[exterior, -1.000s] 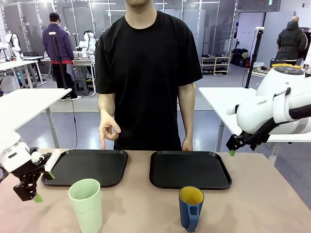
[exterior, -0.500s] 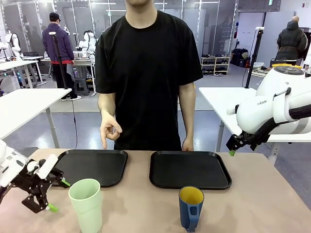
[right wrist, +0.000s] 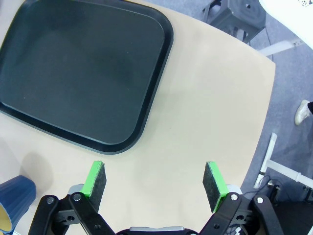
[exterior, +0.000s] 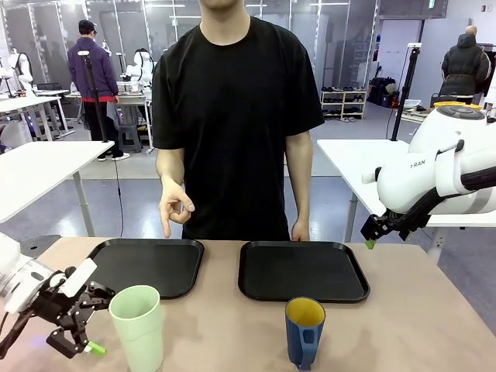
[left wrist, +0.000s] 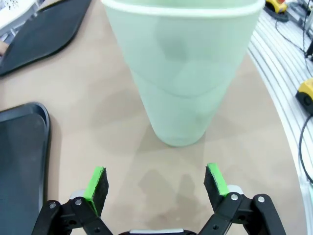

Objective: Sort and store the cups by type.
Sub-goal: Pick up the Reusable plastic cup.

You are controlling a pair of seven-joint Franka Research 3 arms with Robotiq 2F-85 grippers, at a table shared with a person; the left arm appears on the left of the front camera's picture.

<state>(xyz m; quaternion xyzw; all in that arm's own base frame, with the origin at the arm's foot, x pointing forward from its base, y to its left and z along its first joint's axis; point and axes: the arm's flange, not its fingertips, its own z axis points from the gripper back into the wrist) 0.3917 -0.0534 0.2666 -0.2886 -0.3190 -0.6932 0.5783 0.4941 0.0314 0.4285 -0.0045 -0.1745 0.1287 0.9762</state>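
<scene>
A tall mint-green tumbler (exterior: 138, 325) stands upright at the table's near left. My left gripper (exterior: 99, 322) is just left of it, low over the table and open, with nothing between its fingers. In the left wrist view the tumbler (left wrist: 183, 73) looms straight ahead of the open left gripper (left wrist: 156, 181), a short gap away. The dark blue mug (exterior: 304, 332) with its yellow inside stands near the front middle, handle toward me. My right gripper (exterior: 370, 236) hangs high at the right, apart from both cups. It shows open in the right wrist view (right wrist: 155, 181), where the mug (right wrist: 12, 200) sits at the lower left corner.
Two black trays lie side by side behind the cups, one on the left (exterior: 143, 265) and one on the right (exterior: 302, 270), (right wrist: 83, 73). A person stands at the far edge, one hand (exterior: 172, 208) raised over the left tray, the other (exterior: 298, 230) by the right tray.
My left gripper has swung right and down toward the mint-green tumbler, staying open. The right arm, the cups and the trays have not moved.
</scene>
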